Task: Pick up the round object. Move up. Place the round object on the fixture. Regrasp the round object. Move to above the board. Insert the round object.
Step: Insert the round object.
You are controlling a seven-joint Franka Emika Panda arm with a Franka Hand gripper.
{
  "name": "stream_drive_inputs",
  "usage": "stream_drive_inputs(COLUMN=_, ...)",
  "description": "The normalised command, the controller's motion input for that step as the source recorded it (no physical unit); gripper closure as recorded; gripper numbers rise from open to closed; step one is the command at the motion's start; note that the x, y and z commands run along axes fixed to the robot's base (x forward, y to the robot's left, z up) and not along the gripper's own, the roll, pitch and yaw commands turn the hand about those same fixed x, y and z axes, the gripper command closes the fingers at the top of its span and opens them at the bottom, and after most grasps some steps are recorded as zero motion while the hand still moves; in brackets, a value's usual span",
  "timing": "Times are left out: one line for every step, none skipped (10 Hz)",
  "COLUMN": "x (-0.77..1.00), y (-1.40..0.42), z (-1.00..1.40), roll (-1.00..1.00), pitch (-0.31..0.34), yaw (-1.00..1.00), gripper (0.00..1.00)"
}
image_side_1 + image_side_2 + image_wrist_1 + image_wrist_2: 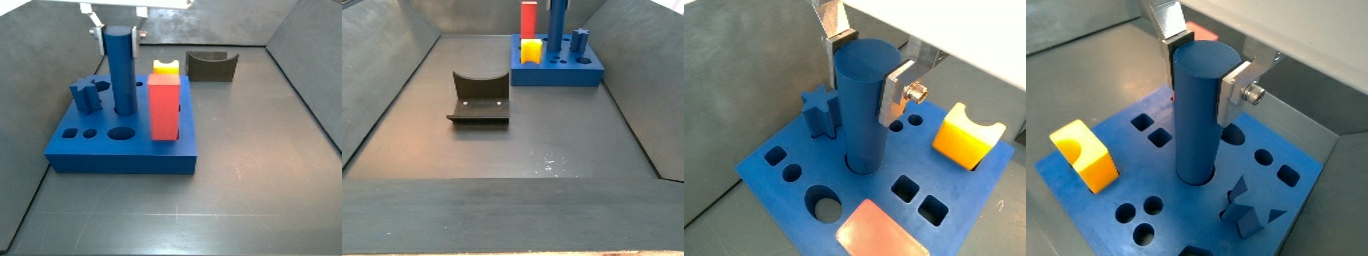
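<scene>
Fingers (865, 62) of your gripper (1204, 62) clamped the rod (120, 70) near its top; it stood upright with its lower end in a hole of the board (123, 141), beside the red block (164, 105).

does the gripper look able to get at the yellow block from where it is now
Probably not yet: the gripper is shut on the round object, which stands upright in the board. Once freed, the yellow block has open space above it.

Even soft light, faint shadows, mild floor sheen, sharp focus
</scene>
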Motion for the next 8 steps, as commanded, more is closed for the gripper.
stream_drive_inputs(x=0.05, y=0.0, z=-0.53, roll=0.08, pitch=0.0, yaw=0.0, gripper=1.0)
stream_drive_inputs(x=0.04, y=0.0, z=-0.59, roll=0.08, pitch=0.0, yaw=0.0, gripper=1.0)
stream_drive_inputs(x=0.03, y=0.0, z=-0.65, roll=0.08, pitch=0.0, yaw=0.0, gripper=1.0)
stream_drive_inputs(x=0.03, y=0.0, z=-0.57, roll=0.06, pitch=0.0, yaw=0.0, gripper=1.0)
stream_drive_inputs(x=0.05, y=0.0, z=-0.43, roll=0.0, pitch=0.0, yaw=0.0, gripper=1.0)
stream_drive_inputs(x=0.0, y=0.0, z=-0.27, roll=-0.02, pitch=-0.046, yaw=0.0, gripper=1.0)
stream_drive_inputs(x=0.0, y=0.0, z=-0.05, roll=-0.04, pitch=0.0, yaw=0.0, gripper=1.0)
stream_drive_inputs(x=0.0, y=0.0, z=0.0, roll=0.0, pitch=0.0, yaw=0.0, gripper=1.0)
